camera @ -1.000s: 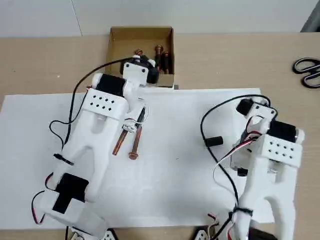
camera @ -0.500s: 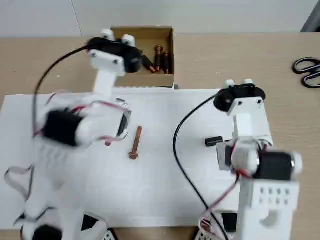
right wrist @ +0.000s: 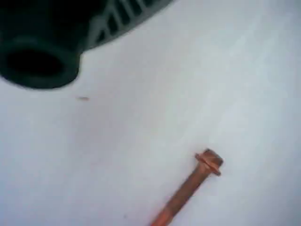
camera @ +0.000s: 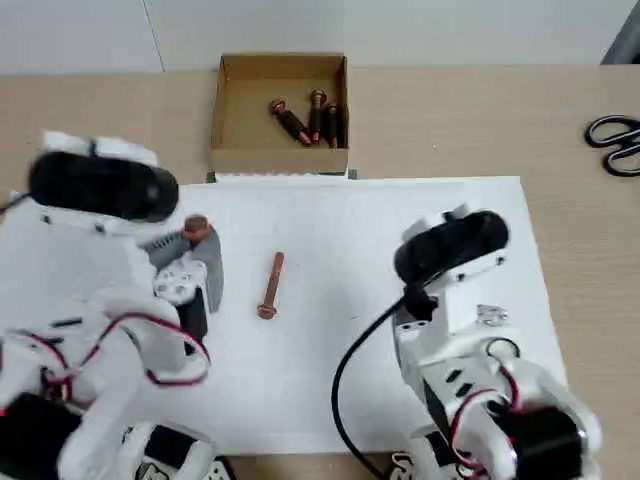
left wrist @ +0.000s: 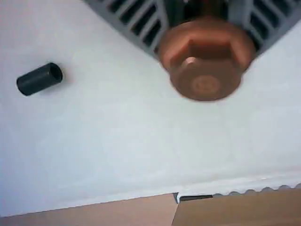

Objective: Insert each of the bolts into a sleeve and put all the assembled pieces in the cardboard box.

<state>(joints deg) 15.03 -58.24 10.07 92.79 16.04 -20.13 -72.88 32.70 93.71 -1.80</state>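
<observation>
The held bolt (left wrist: 204, 61) is gripped in the left jaws, which are closed on its shank just below the hex head. The held sleeve (right wrist: 40, 61) is gripped in the right jaws with its open bore facing outward. Both parts hang above the white paper (camera: 330, 220), well apart, 1 at each side of it.

The step in hand looks like bringing these 2 together. To do it well, line the shank up with the bore before closing the gap. Then feed the threaded end in slowly, with both grips kept firm so neither part twists. How much shank sticks out past the left jaws is hidden, so a regrip may be needed.

A loose bolt (camera: 270, 285) lies on the paper between the arms. The cardboard box (camera: 215, 110) stands on the bench (camera: 450, 120) just past the paper's far edge and holds 3 assembled pieces (camera: 310, 118).

The left wrist view adds a loose sleeve (left wrist: 40, 78) lying on its side on the paper. The right wrist view gives the held sleeve's bore. The high view gives the box and the spacing of the arms.
</observation>
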